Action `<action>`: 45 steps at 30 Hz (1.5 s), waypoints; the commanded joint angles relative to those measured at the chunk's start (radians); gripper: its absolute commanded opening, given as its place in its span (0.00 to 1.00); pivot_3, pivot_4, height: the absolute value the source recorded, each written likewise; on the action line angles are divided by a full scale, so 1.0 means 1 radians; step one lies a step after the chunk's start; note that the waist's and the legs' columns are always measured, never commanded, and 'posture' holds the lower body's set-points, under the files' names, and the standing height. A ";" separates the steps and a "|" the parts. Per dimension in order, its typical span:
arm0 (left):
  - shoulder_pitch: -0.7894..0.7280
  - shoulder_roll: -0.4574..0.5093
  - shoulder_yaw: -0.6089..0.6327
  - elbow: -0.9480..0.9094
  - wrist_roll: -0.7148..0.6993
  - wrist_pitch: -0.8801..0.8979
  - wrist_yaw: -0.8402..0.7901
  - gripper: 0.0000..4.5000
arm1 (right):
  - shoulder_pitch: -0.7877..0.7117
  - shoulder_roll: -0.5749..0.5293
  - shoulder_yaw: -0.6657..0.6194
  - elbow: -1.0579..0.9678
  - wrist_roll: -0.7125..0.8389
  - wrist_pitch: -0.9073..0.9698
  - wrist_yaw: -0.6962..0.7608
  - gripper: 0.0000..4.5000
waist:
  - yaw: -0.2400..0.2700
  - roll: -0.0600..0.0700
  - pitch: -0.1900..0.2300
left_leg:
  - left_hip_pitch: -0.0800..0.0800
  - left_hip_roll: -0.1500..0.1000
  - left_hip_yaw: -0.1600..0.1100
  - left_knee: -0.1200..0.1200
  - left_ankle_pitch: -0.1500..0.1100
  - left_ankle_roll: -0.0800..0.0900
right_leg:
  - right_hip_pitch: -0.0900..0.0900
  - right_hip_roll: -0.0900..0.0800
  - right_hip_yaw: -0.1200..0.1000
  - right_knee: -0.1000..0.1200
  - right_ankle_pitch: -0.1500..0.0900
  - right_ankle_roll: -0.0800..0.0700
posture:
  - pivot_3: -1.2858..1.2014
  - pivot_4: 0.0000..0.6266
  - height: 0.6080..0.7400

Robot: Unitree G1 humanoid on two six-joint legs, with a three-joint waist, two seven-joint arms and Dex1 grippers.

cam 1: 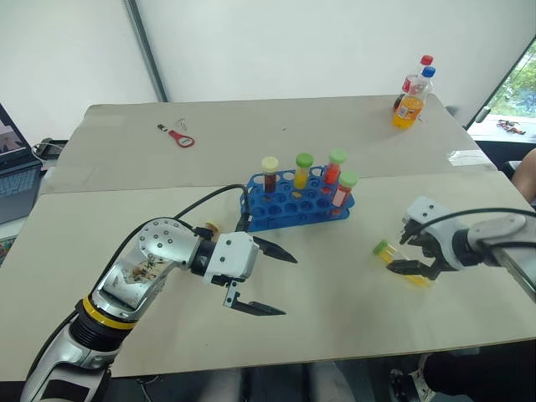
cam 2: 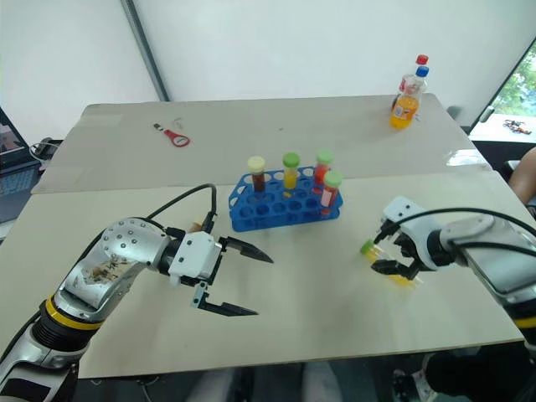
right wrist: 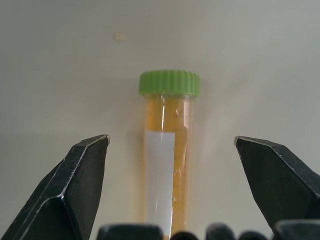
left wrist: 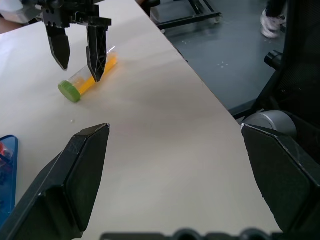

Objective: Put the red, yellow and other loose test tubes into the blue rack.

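No text, number or brand can be read in these pictures. The tube (right wrist: 168,150), which lies between the open fingers of the right gripper (right wrist: 170,180), has a white label, but the label is blank. The bottles (cam 1: 413,94) far beyond the grippers carry labels, but they are too small to read.
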 commanded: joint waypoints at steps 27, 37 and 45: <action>0.067 0.020 0.157 -0.023 -0.071 0.090 0.129 1.00 | -0.065 0.056 -0.156 -0.101 -0.020 0.072 0.192 0.21 | 0.004 0.000 0.000 | -0.001 0.000 -0.001 0.000 0.000 0.000 | -0.002 0.000 0.000 0.001 0.000 0.000 | 0.52 0.24 1.00; 0.067 0.032 0.282 0.014 -0.126 0.201 0.232 1.00 | 0.155 0.656 -0.435 -0.346 0.022 -0.319 -0.248 0.21 | 0.002 -0.003 -0.001 | 0.000 -0.002 -0.002 0.000 0.001 -0.002 | -0.003 -0.001 0.000 0.006 0.001 0.000 | 0.52 0.24 1.00; 0.055 0.071 0.290 0.013 -0.128 0.232 0.240 1.00 | 0.147 0.942 -0.310 -0.082 -0.214 -0.803 -0.518 0.21 | 0.001 -0.002 -0.001 | 0.002 -0.002 -0.002 -0.001 0.003 -0.005 | -0.003 0.000 0.000 0.010 0.001 -0.001 | 0.52 0.24 1.00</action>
